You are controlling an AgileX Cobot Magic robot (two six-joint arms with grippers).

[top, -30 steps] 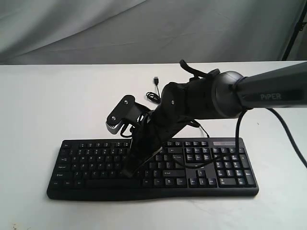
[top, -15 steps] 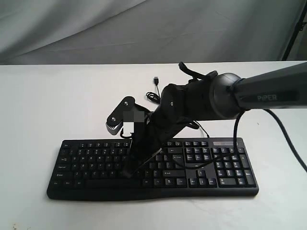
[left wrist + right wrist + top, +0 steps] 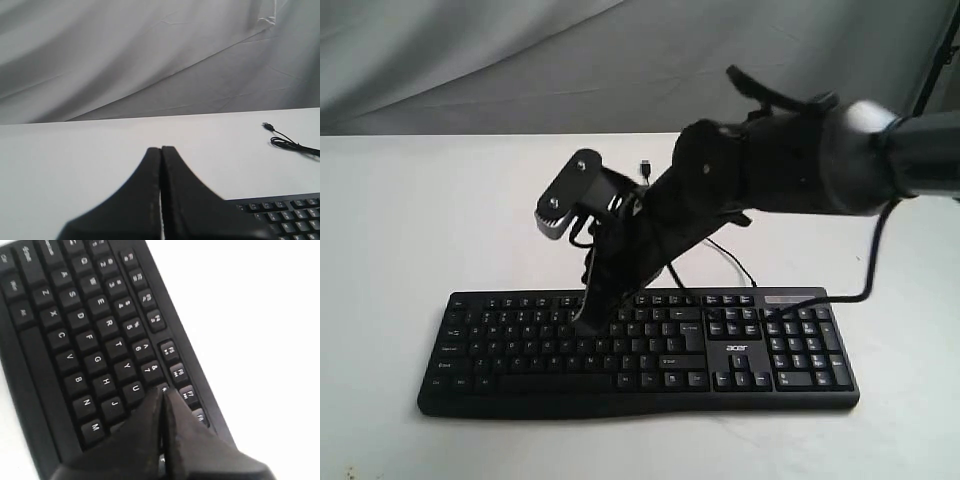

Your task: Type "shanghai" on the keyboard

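Note:
The black keyboard (image 3: pixel 650 352) with the white acer logo lies at the near side of the white table. My right gripper (image 3: pixel 587 323) reaches across from the right, shut and empty, its tip pointing down at the upper letter rows left of the middle. In the right wrist view that right gripper (image 3: pixel 162 390) has its tip between the U and 8 keys of the keyboard (image 3: pixel 75 335); whether it touches a key I cannot tell. My left gripper (image 3: pixel 161 149) is shut and empty above bare table, with a corner of the keyboard (image 3: pixel 287 215) beside it. The left arm is outside the exterior view.
The keyboard's thin USB cable (image 3: pixel 646 167) lies loose on the table behind the keyboard, also seen as the USB cable (image 3: pixel 287 143) in the left wrist view. The right arm's own black cable (image 3: pixel 810 298) hangs over the number pad side. Grey cloth backs the table.
The right arm has lifted, and its shut tip moved from the bottom letter row near the space bar up and away to the upper rows.

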